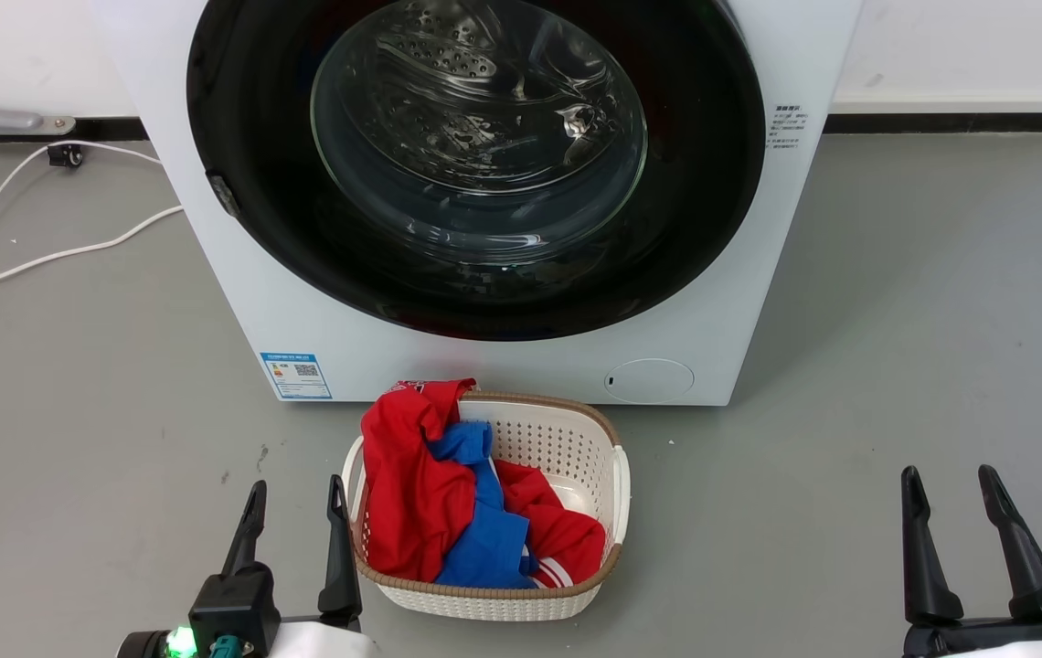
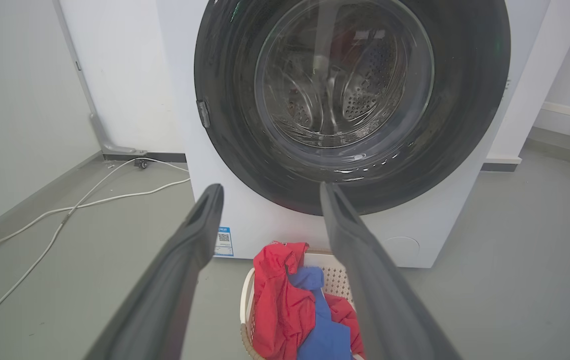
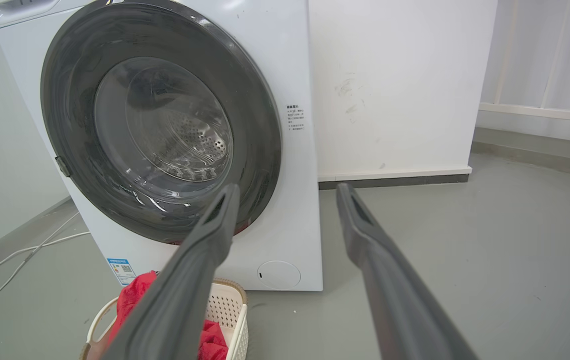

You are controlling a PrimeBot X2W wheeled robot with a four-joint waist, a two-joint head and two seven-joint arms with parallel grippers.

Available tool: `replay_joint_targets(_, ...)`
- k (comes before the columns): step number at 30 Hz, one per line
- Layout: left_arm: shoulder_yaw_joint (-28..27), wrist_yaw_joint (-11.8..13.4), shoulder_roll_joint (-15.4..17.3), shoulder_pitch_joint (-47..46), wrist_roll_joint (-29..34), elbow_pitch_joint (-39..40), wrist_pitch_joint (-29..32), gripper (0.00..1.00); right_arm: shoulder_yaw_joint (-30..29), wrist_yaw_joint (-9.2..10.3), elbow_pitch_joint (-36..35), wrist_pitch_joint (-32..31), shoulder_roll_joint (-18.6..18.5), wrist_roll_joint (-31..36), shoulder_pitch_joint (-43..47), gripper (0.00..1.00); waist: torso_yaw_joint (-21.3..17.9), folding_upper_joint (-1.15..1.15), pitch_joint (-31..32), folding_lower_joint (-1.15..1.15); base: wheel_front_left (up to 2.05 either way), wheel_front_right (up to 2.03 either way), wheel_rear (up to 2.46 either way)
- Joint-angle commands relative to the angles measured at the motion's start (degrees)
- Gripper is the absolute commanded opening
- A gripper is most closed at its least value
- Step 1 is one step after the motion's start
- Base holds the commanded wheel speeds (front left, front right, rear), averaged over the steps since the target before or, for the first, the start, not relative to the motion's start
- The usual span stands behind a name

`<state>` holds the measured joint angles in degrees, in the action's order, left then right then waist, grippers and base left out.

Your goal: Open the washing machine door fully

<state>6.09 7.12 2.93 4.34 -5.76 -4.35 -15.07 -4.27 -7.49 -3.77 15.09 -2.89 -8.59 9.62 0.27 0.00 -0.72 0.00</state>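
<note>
Glossy black and closed flush, the washing machine door [image 1: 477, 155] fills the front of the washing machine [image 1: 521, 366], straight ahead of me and well apart from both pincers. My left gripper [image 1: 296, 484] has its fingers spread and holds nothing. My right gripper [image 1: 949, 475] is likewise spread and empty.

Risks, as I judge them:
- The small latch tab [image 1: 222, 194] on the door's left edge looks like the only purchase; on so slick a rim my fingers may slip off.
- The basket [image 1: 608, 429] stands just before the machine, beside my left gripper; a low reach could knock it.
- The cables [image 1: 55, 256] lie on the floor to the left; my wheels could snag them.

Count: one door, one machine, one basket, one red garment [image 1: 411, 493], one blue garment [image 1: 484, 539], two cable runs, two grippers
</note>
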Motion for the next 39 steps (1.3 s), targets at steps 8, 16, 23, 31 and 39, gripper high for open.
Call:
replay_joint_targets(8,0.1,0.5,0.0,0.1,0.1,-0.4,-0.2,1.0,0.7,-0.01,-0.1,0.1,0.0,2.8,0.4,0.0,0.0,0.0,0.1,0.0,0.0,0.0,0.0)
replay_joint_targets(16,0.1,0.8,0.0,0.0,0.2,-0.6,-0.2,1.0,0.2,0.0,-0.9,0.1,0.0,-3.4,-1.0,0.0,0.0,0.0,0.2,0.0,0.0,0.0,0.0)
replay_joint_targets(23,0.1,0.7,0.0,0.2,0.3,-0.8,-0.2,1.0,-0.1,-0.01,1.9,0.1,0.0,-18.8,-1.8,0.0,-0.1,0.0,0.4,0.0,0.0,0.0,0.0)
replay_joint_targets(31,0.4,0.7,0.0,0.5,0.1,-1.0,-0.2,1.0,4.0,-0.01,7.6,0.1,0.0,-41.4,-2.3,0.0,0.0,0.0,0.7,0.0,0.0,0.0,0.0)
replay_joint_targets(39,0.4,0.8,0.0,0.5,0.0,-1.1,-0.2,1.0,7.5,-0.01,3.9,0.1,-0.1,-60.7,-1.3,0.0,0.0,0.0,0.7,0.0,0.0,0.0,0.0)
